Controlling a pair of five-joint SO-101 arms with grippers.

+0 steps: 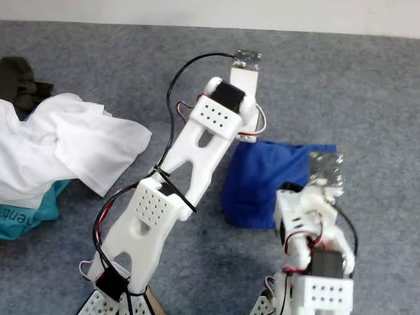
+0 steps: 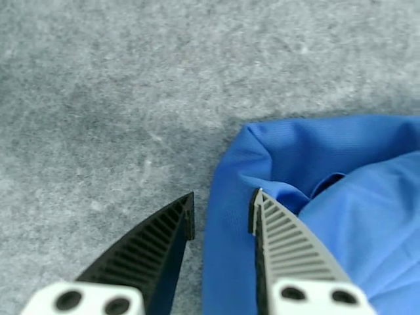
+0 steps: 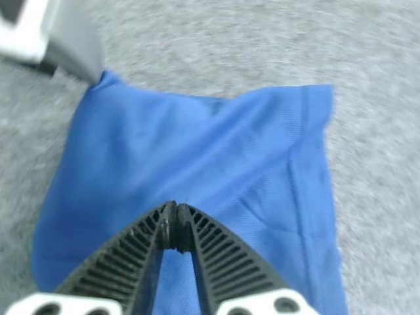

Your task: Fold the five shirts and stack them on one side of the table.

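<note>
A folded blue shirt [image 1: 262, 187] lies on the grey table right of centre. In the left wrist view my left gripper [image 2: 223, 209] is open at the shirt's [image 2: 315, 170] corner, with the folded edge under its grey finger [image 2: 289, 243] and the black finger over bare table. My right gripper [image 3: 176, 228] is shut with its tips down over the middle of the blue shirt [image 3: 216, 151]; I cannot tell whether it pinches any cloth. A crumpled white shirt [image 1: 65, 144] lies at the left on top of a teal shirt [image 1: 26, 213].
A dark garment [image 1: 20, 79] sits at the far left back edge. The left arm [image 1: 177, 177] stretches diagonally across the table's middle, and the right arm [image 1: 308, 230] stands at the front right. Grey table [image 1: 367, 98] shows to the right and behind.
</note>
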